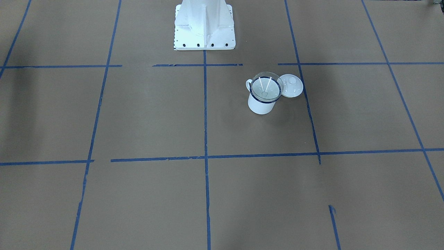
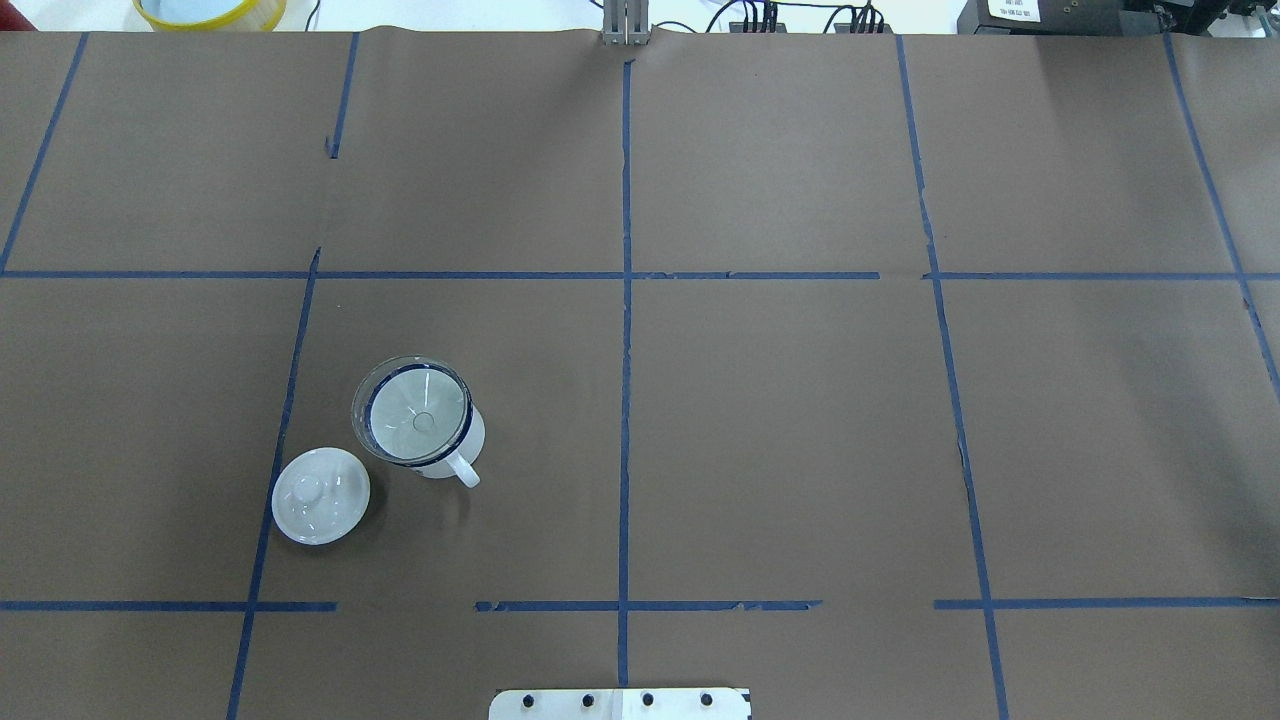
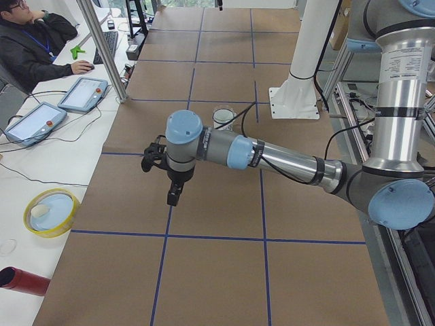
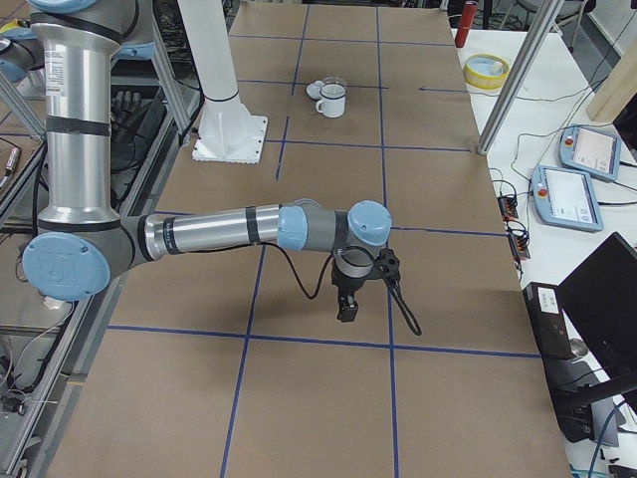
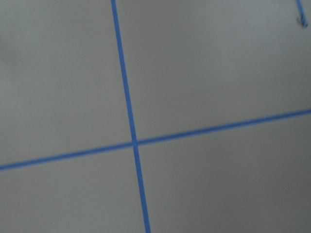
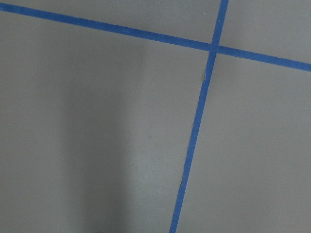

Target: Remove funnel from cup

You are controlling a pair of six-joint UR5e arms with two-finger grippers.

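Left fingers (image 3: 175, 197) and right fingers (image 4: 347, 310): opening cannot be told; both well apart from funnel (image 2: 415, 410) seated in cup (image 2: 476, 432).

- The funnel (image 1: 265, 86) spout is concealed by the cup (image 1: 260, 107) wall.
- The left pincer (image 3: 172, 200) and right pincer (image 4: 346, 313) are shown in side views only; opening cannot be determined.
- The base plate (image 2: 620, 705) is cut off at the edge.
- The tape lines (image 5: 127, 97) are rendered blurred.
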